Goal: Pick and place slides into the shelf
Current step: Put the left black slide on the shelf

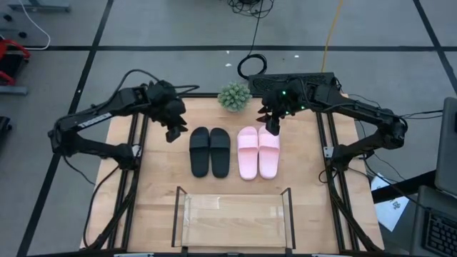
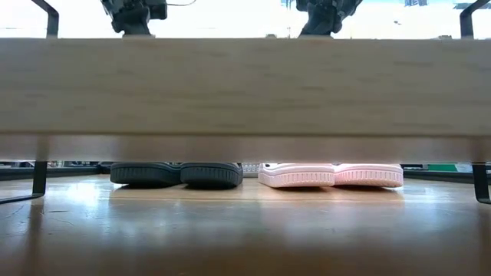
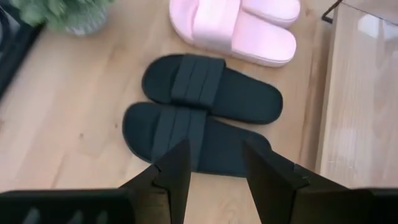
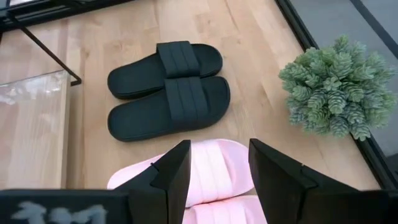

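All 4 slides lie side by side at the centre of the high view, long axes running top to bottom of the frame: the black pair (image 1: 210, 151) left of centre, the pink pair (image 1: 258, 151) right of it. The shelf (image 1: 233, 218) sits empty at lower centre of the bench (image 1: 153, 207). The left gripper (image 1: 176, 132) hovers just upper left of the black pair, jaws apart. The right gripper (image 1: 271, 123) hangs over the pink pair's upper end, jaws apart. Each arm is nearer its own pair.
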